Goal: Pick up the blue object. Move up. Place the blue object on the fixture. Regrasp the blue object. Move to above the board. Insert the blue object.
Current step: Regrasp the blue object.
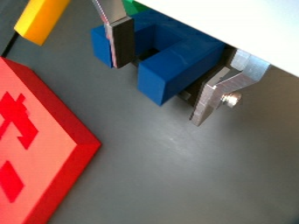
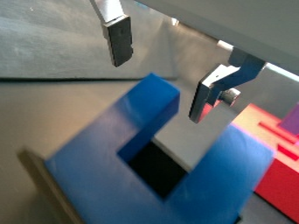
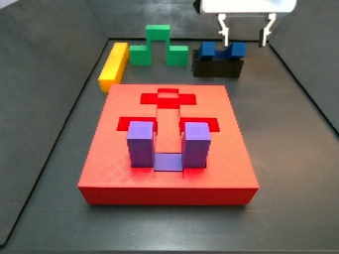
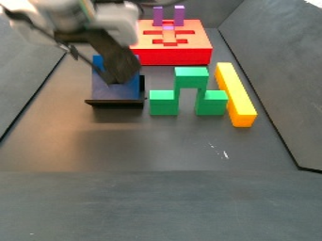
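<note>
gripper (image 3: 245,37) hangs spread wide above the blue object (image 3: 223,50), its fingers (image 1: 118,44) clear of the prongs and holding nothing. one blue object sits on the fixture (image 3: 219,67), at one o'clock of the board (image 3: 169,144). one purple block (image 3: 167,141), one green block (image 3: 158,46), one yellow bar (image 3: 114,64).

blue object (image 3: 223,50) on fixture (image 3: 217,67) | gripper (image 3: 245,35) above (fingers astride) | board (image 3: 169,189) apart
</note>
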Controlling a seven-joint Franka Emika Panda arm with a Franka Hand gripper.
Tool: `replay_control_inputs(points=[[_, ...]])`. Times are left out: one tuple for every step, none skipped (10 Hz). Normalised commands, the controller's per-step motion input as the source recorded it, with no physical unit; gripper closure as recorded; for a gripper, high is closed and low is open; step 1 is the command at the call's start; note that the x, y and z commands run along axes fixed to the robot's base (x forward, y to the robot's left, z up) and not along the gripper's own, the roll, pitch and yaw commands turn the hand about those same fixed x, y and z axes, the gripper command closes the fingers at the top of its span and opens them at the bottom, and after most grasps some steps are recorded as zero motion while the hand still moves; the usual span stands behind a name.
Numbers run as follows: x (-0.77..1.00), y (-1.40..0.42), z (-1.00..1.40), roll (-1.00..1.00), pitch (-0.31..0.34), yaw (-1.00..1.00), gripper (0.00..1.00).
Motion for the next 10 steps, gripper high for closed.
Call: replay_control_inputs(points=[[0.22, -0.34, 0.14, 1.00, 0.263, 0.00, 0.00], [0.13, -0.36, 0.09, 1.00, 0.249, 0.00, 0.00], [0.00, -0.34, 0.11, 1.00, 0.269, 0.00, 0.00], [-0.01, -0.37, 0.11, 1.00, 0.277, -0.01, 0.00], [0.00, -0.41, 0.07, 1.00, 0.260, -0.01, 0.00], [-0.07, -0.39, 0.13, 1.00, 0.311, -0.02, 0.00], [-0.12, -0.43, 0.06, 1.00, 0.283, 0.00, 0.00], [-0.27, -0.57, -0.19, 1.00, 0.000, 0.07, 0.00], [-0.23, -0.43, -0.02, 1.00, -0.063, 0.05, 0.00], [-0.20, -0.29, 0.02, 1.00, -0.223, 0.00, 0.00]])
